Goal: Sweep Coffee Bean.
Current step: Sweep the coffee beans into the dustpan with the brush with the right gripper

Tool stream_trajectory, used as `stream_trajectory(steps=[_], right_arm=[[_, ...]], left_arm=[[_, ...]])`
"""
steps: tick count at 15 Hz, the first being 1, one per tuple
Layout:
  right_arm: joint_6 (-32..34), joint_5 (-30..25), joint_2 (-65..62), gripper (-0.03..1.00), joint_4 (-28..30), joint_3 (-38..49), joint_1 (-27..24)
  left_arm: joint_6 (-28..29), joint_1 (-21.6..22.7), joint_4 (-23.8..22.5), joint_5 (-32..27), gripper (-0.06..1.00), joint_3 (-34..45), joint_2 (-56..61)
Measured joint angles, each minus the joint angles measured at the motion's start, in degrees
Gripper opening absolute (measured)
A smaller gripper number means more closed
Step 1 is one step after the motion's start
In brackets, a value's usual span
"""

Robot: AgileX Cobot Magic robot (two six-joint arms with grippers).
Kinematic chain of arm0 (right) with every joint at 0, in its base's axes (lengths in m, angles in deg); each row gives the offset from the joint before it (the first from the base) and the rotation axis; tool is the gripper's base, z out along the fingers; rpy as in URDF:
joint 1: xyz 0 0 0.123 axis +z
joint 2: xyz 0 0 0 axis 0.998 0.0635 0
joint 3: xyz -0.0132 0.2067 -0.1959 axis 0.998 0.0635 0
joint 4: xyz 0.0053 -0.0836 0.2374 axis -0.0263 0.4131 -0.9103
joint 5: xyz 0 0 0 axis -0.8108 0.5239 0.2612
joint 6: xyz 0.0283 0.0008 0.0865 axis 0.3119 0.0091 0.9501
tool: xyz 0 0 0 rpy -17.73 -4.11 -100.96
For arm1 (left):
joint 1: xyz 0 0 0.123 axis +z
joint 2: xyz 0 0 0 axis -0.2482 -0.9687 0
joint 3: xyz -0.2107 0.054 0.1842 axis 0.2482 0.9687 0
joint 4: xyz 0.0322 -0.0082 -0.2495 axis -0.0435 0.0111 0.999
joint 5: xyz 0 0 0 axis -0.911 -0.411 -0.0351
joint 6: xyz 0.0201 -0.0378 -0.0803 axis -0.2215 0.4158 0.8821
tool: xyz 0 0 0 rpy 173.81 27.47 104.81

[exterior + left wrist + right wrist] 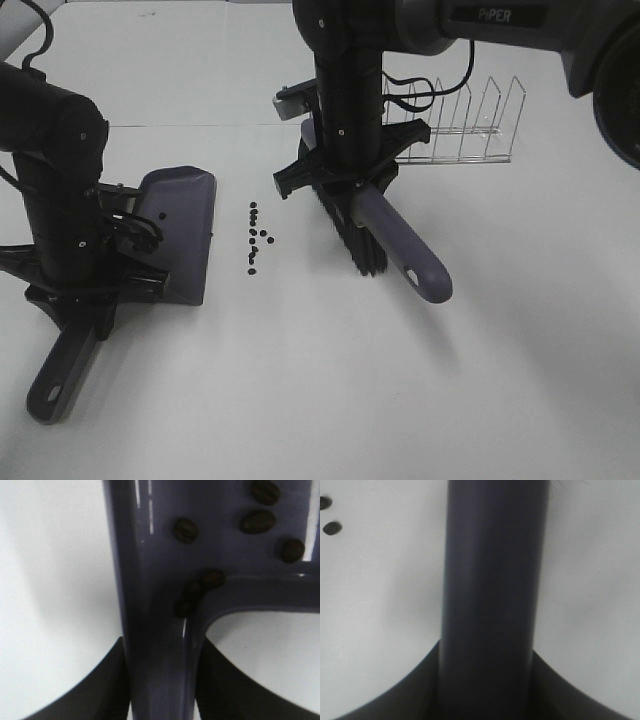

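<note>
Left tool (88,288) clamping dustpan (182,235), right tool (345,188) gripping brush (405,255), right forearm (345,90) upright

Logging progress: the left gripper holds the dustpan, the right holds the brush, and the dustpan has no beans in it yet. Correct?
No: the left wrist view shows several beans already in the dustpan. The left gripper does hold the dustpan, and the right gripper the brush.

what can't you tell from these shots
- Beans inside the dustpan: left arm covers part of it; left wrist view cuts it off.
- Brush bristles: partly behind the right arm.
</note>
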Motion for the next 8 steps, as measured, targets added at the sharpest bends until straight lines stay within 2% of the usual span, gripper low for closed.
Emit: stream_trajectory(steps=[4,8], right_arm=[[0.34,0.17,1.83,0.3,0.0,-1.49,0.63],[0.34,0.34,5.16,0.3,-0.17,-5.5,3.38]], left_arm=[[-0.34,-2.64,-1.32,-0.97,0.35,-0.11,-0.29],[-0.57,-3.21,-0.52,-1.89,0.35,-0.34,-0.46]])
